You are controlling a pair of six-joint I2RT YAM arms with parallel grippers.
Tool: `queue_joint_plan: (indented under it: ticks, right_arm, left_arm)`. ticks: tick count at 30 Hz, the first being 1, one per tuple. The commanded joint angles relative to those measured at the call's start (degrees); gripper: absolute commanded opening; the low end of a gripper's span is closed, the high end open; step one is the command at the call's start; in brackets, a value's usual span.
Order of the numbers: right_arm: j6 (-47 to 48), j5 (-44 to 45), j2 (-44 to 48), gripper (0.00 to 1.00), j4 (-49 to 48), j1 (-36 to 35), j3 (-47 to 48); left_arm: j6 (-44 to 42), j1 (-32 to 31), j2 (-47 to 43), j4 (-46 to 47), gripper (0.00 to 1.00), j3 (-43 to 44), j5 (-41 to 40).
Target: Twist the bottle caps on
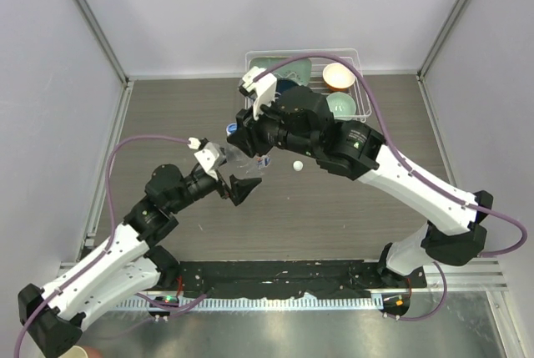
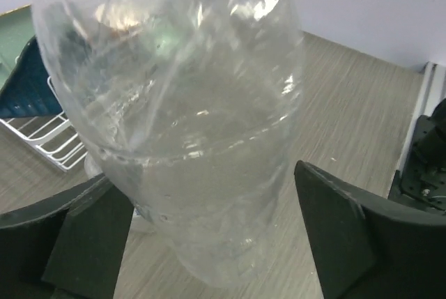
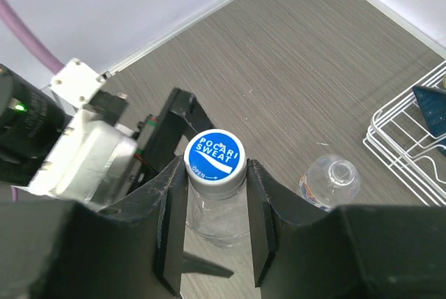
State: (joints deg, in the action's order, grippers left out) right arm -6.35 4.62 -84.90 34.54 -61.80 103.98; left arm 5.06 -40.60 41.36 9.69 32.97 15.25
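This is a robotics lab test cell rather than a home kitchen. Plain white panels (image 1: 250, 7) set in bare aluminium posts (image 1: 90, 16) box in a wood-grain table (image 1: 350, 208), standing beyond the jaws and to both sides of them. A white-and-black left arm (image 1: 108, 258) and right arm (image 1: 417, 187) are bolted to a black strip (image 1: 284, 279) beside a slotted metal rail (image 1: 275, 301), well behind the jaws. Purple cables (image 1: 142, 138) loop loose along the arms. A white wire dish rack (image 1: 359, 83) with bowls (image 1: 339, 76) stands near and beyond the right gripper's (image 3: 214, 194) jaws, against the far panel: a kitchen item on a test bench.
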Motion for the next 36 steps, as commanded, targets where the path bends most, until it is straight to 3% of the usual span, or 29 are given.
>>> queue_joint_plan:
  ticks: [1, 4, 9, 14, 16, 20, 24, 29, 36]
  right_arm:
    - [2.12, 0.91, -1.84, 0.03, -3.34, -0.43, 0.34]
    - [2.66, 0.74, -5.17, 0.02, -4.57, -0.43, 2.62]
    - [3.45, 0.21, -11.15, 0.01, -9.31, -0.43, 5.35]
    - [2.13, 1.96, -16.51, 0.01, -25.20, -0.51, 1.58]
    - [0.21, 4.68, -18.18, 0.01, -34.13, -0.51, -2.20]
    - [-1.65, 8.12, -25.37, 0.01, -42.62, -1.39, -3.09]
    - [-3.58, 10.83, -31.18, 0.01, -49.47, -2.18, -1.77]
    - [-6.57, 12.60, -36.03, 0.01, -51.94, -2.88, -0.36]
    - [-3.41, 14.19, -38.41, 0.01, -53.18, -5.35, -2.20]
  left_arm:
    - [-4.16, 2.19, -5.57, -11.04, 1.00, 5.61, 2.51]
    - [-7.60, 3.68, -11.01, -21.86, 1.00, 8.50, 1.72]
    - [-10.15, 5.18, -21.39, -29.99, 1.00, 10.36, -4.25]
    - [-13.14, 5.18, -30.11, -36.05, 1.00, 15.35, -11.89]
    - [-13.76, 5.27, -29.33, -40.09, 1.00, 19.73, -14.62]
    - [-13.59, 5.27, -27.83, -41.59, 1.00, 23.62, -23.93]
    - [-12.71, 5.18, -23.98, -44.58, 1.00, 28.80, -25.18]
    - [-10.77, 5.18, -21.33, -47.14, 1.00, 33.03, -26.58]
    - [-8.05, 5.27, -20.01, -46.09, 1.00, 33.39, -27.28]
